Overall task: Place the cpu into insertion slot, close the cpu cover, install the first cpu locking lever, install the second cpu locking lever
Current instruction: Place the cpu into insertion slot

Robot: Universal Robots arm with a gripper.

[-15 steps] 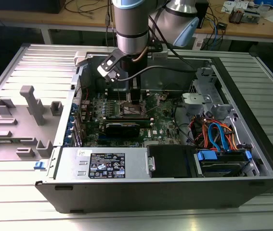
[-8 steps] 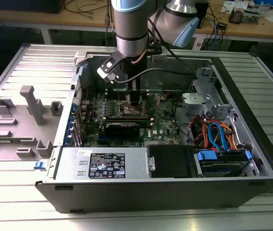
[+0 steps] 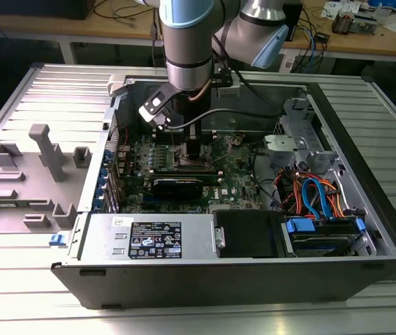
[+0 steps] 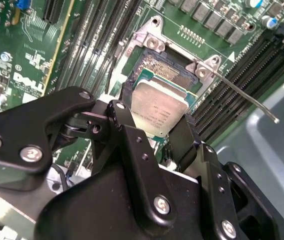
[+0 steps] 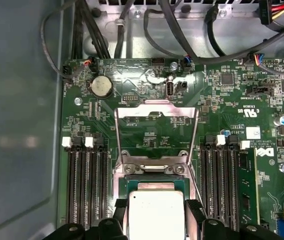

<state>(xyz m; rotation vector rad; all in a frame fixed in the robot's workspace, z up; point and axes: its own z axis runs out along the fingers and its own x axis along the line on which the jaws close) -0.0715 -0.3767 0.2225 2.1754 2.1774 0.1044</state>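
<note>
the first step is in hand: the gripper (image 4: pixel 153 127) is closed narrowly on the cpu (image 4: pixel 159 109), one finger against each of two opposite edges, holding the chip level over the insertion slot (image 4: pixel 163 67) near the middle of the motherboard (image 5: pixel 222 110), between the two banks of memory slots. part of the socket's dark centre shows past the chip's far edge, so it looks not yet seated (whether it touches the rim i cannot tell). the cpu cover (image 5: pixel 154 159) is swung open and stands up beyond the socket, and a locking lever (image 4: pixel 242 94) stands raised beside it. seating the chip, i judge, calls for its edges squared to the rim and a level, gentle descent.
</note>
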